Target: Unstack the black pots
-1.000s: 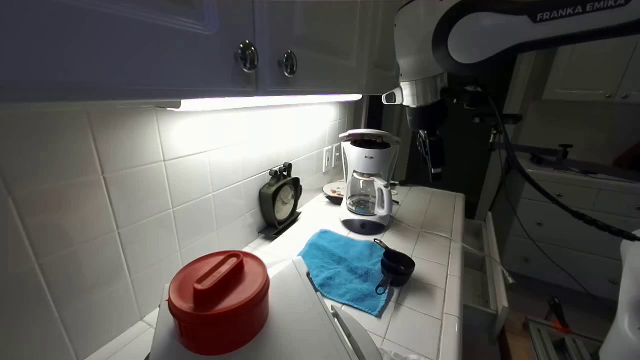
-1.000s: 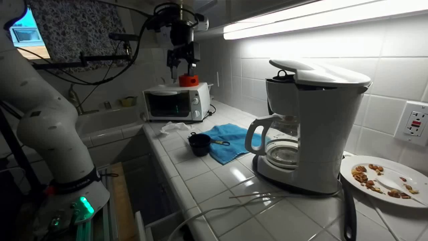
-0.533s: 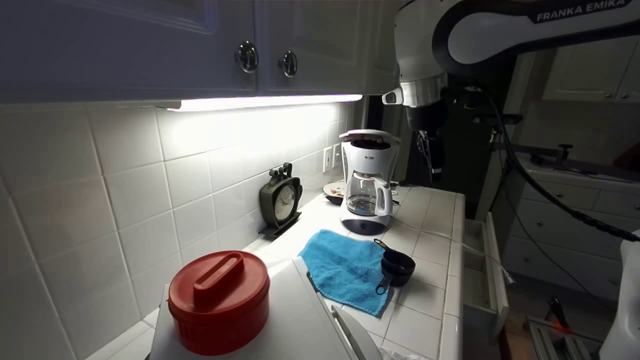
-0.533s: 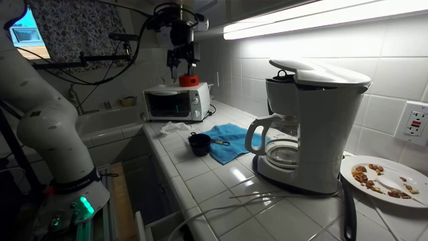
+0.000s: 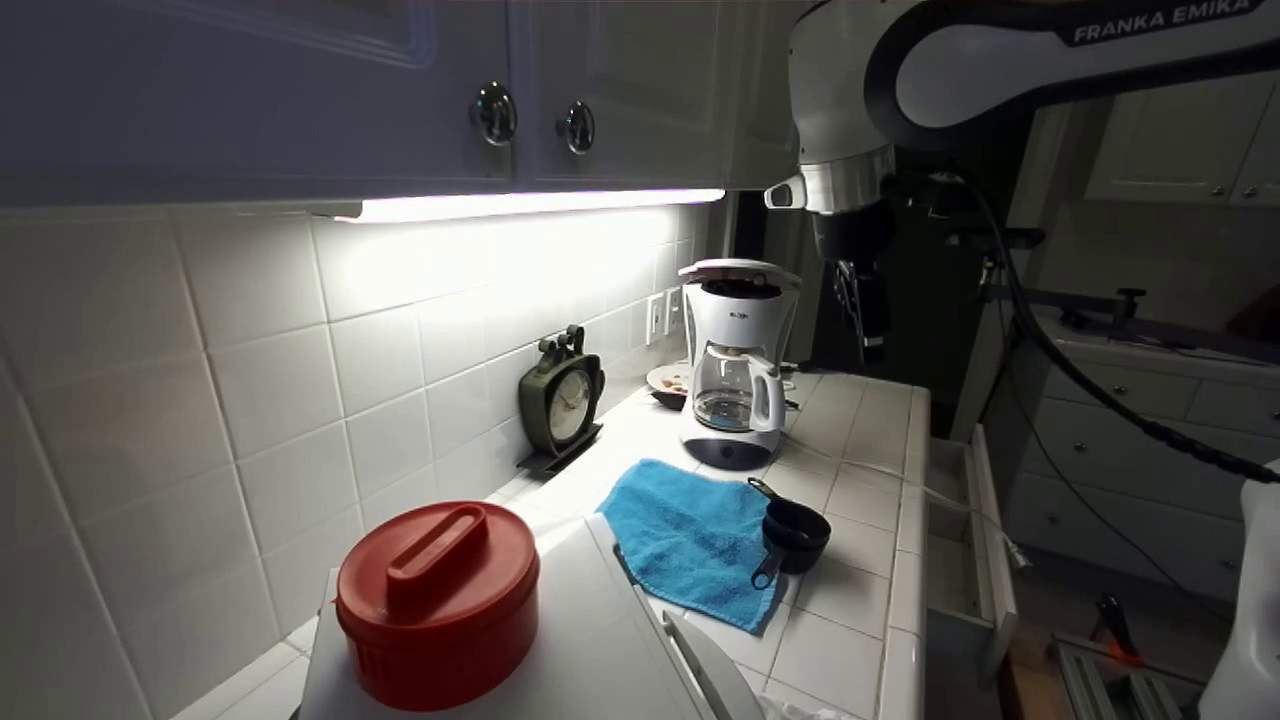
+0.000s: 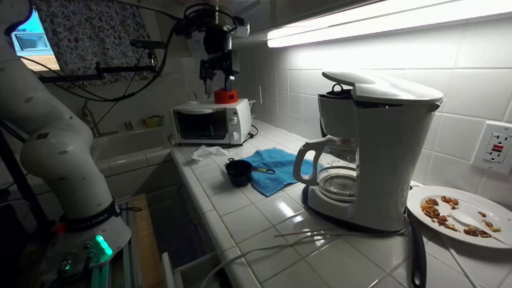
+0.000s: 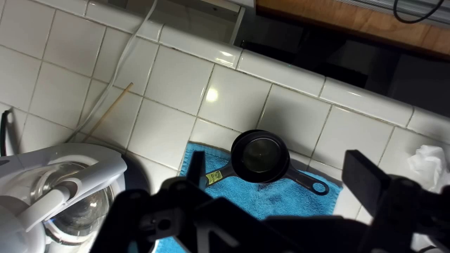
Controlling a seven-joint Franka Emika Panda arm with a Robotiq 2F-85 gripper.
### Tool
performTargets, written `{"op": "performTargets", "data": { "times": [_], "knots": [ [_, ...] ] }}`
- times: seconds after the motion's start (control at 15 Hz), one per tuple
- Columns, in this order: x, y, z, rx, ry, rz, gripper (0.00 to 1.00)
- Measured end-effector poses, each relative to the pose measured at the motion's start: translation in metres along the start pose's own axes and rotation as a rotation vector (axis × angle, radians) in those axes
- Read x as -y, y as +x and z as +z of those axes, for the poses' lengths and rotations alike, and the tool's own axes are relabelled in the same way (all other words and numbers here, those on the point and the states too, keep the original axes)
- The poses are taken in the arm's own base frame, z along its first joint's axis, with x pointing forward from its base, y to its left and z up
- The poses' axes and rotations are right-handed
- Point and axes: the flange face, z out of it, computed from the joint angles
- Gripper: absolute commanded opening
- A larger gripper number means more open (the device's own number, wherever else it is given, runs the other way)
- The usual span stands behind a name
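"Where are the black pots (image 5: 797, 538) to be found?"

"At the edge of the blue towel (image 5: 690, 540), nested one in the other. In the wrist view both handles are seen against the towel, pointed different ways. Whether the lower pot is partly carried by the towel cannot be told."

"And how is the gripper (image 7: 276, 163) set?"

"It is spread wide and held well above the towel's edge; in the wrist view the pots are framed between its two sides."

"What else is set around the towel?"

"On the tiled counter (image 6: 244, 220), the towel is flanked by a white coffee maker (image 6: 386, 160) and, on the opposite side, by a toaster oven (image 6: 208, 124), on which a red container (image 5: 440, 620) is carried. Crumpled white material (image 6: 210, 152) is seen near the towel, and a dark clock (image 5: 565, 400) is placed toward the wall (image 5: 390, 390) from it. Well apart from the towel, a white plate (image 6: 472, 202) is laid with brown food pieces (image 6: 431, 211)."
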Motion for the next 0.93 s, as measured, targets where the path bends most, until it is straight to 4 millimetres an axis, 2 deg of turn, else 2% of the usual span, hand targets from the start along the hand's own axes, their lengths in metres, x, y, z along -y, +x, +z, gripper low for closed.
{"op": "performTargets", "data": {
  "times": [0.27, 0.47, 0.6, 0.93],
  "knots": [
    [0.013, 0.007, -0.005, -0.016, -0.022, 0.008, 1.00],
    [0.024, 0.020, -0.009, -0.088, -0.061, 0.060, 1.00],
    [0.027, 0.030, 0.000, -0.139, -0.069, 0.107, 1.00],
    [0.024, 0.046, 0.044, -0.223, -0.047, 0.232, 1.00]
  ]
}}
